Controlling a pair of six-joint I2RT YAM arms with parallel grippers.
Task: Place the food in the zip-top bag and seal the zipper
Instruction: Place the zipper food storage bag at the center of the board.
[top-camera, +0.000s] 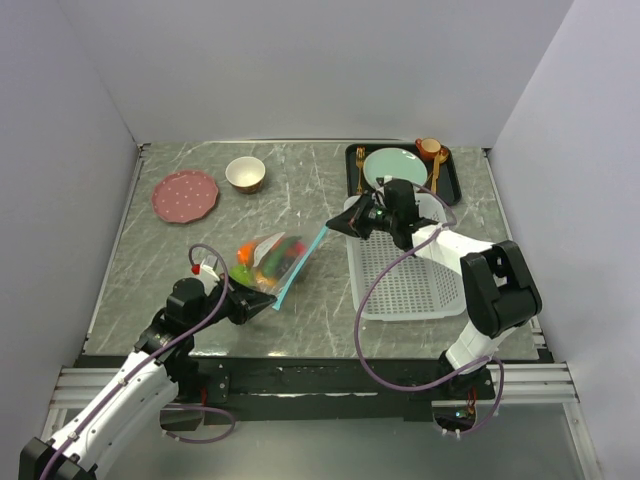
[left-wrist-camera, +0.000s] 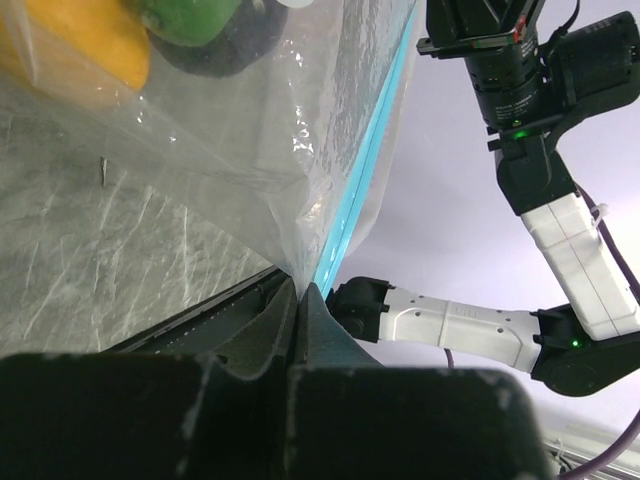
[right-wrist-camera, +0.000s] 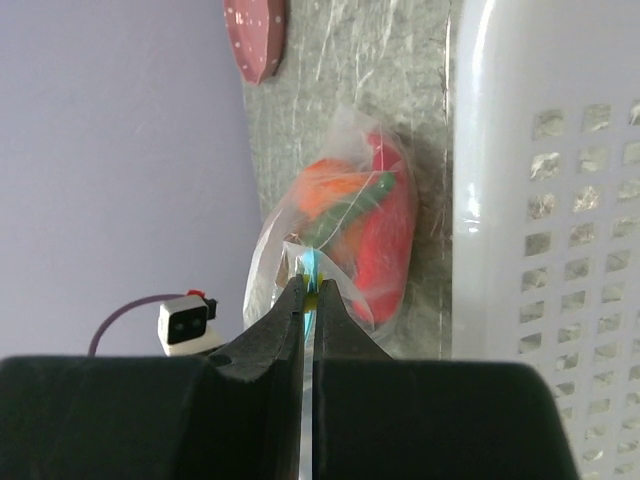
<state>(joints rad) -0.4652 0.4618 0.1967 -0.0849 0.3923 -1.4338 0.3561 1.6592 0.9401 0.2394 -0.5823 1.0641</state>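
Observation:
The clear zip-top bag (top-camera: 262, 262) lies mid-table with the food (top-camera: 272, 256) inside it: orange, green and red pieces show through the plastic. Its teal zipper (top-camera: 300, 268) runs diagonally between my two grippers. My left gripper (top-camera: 268, 303) is shut on the near corner of the bag, right at the strip's end (left-wrist-camera: 300, 290). My right gripper (top-camera: 333, 226) is shut on the far end of the zipper (right-wrist-camera: 311, 285), with teal and a bit of yellow pinched between its fingertips. In the left wrist view a yellow-orange fruit (left-wrist-camera: 85, 40) and a green one (left-wrist-camera: 185, 15) press against the plastic.
A white mesh basket (top-camera: 405, 275) stands just right of the bag, under my right arm. Behind it sits a black tray (top-camera: 452, 180) holding a teal plate (top-camera: 393, 166), a cup and gold utensils. A pink plate (top-camera: 185, 195) and a small bowl (top-camera: 245, 173) sit at the back left.

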